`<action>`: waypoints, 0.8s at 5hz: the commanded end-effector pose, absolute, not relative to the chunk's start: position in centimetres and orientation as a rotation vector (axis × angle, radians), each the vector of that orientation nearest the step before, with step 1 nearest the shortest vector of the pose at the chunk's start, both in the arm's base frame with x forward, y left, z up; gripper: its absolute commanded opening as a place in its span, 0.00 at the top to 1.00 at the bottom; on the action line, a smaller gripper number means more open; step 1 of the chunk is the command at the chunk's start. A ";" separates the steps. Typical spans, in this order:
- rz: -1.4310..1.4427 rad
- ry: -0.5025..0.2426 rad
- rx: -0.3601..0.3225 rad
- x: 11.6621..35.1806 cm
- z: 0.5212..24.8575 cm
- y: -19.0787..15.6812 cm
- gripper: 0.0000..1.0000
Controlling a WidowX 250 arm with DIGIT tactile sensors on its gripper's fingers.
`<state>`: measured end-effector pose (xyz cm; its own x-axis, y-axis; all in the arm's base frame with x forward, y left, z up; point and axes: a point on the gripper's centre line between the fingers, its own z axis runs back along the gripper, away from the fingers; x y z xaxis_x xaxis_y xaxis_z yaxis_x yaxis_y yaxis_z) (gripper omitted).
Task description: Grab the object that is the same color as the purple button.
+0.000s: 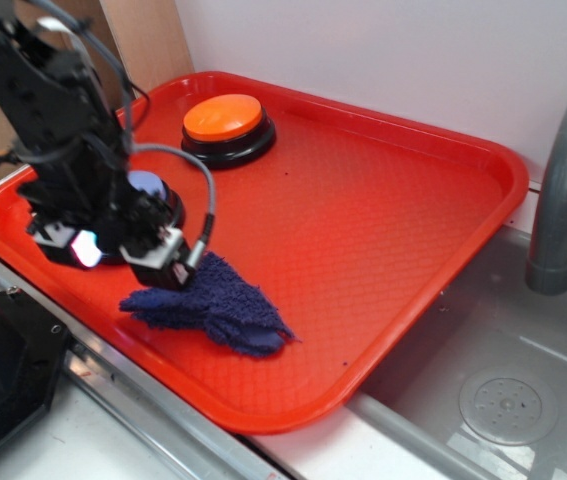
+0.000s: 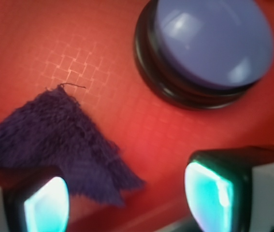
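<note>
The rag [image 2: 59, 140] lies at lower left of the wrist view on the red tray [image 1: 383, 200], near the purple button [image 2: 209, 43] at upper right. The gripper [image 2: 127, 203] is spread wide and holds nothing; one finger may overlap the rag's edge. Soft, light and limp, the rag should bunch easily; pinch its thick middle fold.
</note>
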<state>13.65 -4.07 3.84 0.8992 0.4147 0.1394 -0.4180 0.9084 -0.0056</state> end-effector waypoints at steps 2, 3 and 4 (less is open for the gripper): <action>0.468 -0.121 -0.080 14.1 1.0 -4.6 1.00; 0.459 -0.125 -0.093 14.1 0.7 -4.8 1.00; 0.451 -0.128 -0.094 14.2 0.7 -5.0 1.00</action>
<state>14.42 -5.26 1.31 0.8884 0.4423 0.1227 -0.4256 0.8939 -0.1405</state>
